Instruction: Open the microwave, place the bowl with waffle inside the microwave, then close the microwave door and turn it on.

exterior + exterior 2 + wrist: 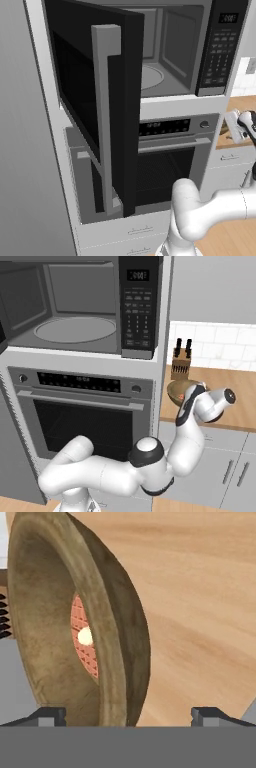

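A: Where is the bowl (80, 637) seen?

B: At the frame's left, on the desk (200, 602), rim between the wide-open end effector (129, 714) tips.

A: The grasp?

B: The rim should be pinched squarely, waffle (84, 637) kept level.

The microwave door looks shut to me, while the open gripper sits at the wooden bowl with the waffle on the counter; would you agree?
Not quite: the microwave door is swung wide open, as the left base view shows, with the grey cavity and glass turntable exposed. The rest holds: the gripper is open, its fingertips either side of the bowl rim, with the waffle inside, on the wooden counter.
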### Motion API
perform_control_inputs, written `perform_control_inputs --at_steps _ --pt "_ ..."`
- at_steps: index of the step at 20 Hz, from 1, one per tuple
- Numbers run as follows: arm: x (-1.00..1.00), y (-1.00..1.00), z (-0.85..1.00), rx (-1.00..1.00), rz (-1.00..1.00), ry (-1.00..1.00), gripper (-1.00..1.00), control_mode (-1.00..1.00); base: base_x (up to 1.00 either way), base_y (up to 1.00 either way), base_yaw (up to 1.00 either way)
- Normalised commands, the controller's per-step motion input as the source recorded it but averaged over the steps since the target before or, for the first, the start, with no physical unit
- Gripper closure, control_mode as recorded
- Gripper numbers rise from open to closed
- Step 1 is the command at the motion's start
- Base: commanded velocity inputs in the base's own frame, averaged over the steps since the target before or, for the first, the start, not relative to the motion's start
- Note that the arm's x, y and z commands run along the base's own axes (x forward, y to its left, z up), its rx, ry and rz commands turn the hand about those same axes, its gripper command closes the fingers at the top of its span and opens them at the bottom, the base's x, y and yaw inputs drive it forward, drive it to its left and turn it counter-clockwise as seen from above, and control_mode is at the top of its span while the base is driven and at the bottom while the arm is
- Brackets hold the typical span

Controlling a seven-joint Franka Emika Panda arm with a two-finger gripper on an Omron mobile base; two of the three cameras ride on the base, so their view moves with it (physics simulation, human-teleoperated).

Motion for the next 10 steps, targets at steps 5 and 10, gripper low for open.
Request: perform_control_inputs --at_steps 5,10 --pt "0.26 0.0 -0.13 0.0 -0.04 0.03 -1.0 -1.0 0.0 0.0 0.0" --pt "0.03 0.0 -0.15 0.0 0.0 0.03 -1.0 -1.0 0.0 0.0 0.0"
